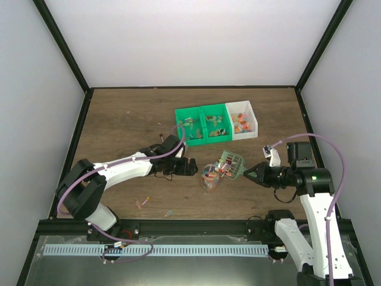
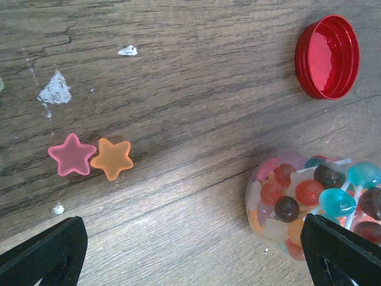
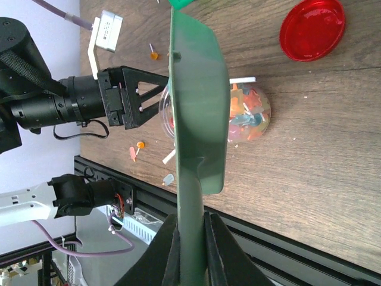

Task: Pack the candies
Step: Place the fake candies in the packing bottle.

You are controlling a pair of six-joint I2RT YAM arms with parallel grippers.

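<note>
A clear jar [image 1: 209, 177] part-filled with mixed-colour candies [image 2: 297, 193] stands mid-table. My right gripper [image 3: 193, 250] is shut on the handle of the green slotted scoop [image 3: 196, 107], which hangs tilted over the jar [image 3: 247, 113]; some candies show in the scoop [image 1: 231, 164]. My left gripper [image 2: 193, 256] is open and low at the table, its right finger [image 2: 339, 250] just short of the jar's side. Nothing lies between its jaws. A pink star candy [image 2: 71, 155] and an orange one [image 2: 112, 158] lie on the wood ahead of it.
The round red lid [image 2: 327, 56] lies open side up beyond the jar. Two green bins [image 1: 202, 125] and a white bin [image 1: 244, 119] with candies stand at the back. A few loose candies [image 1: 141, 202] lie near the front edge.
</note>
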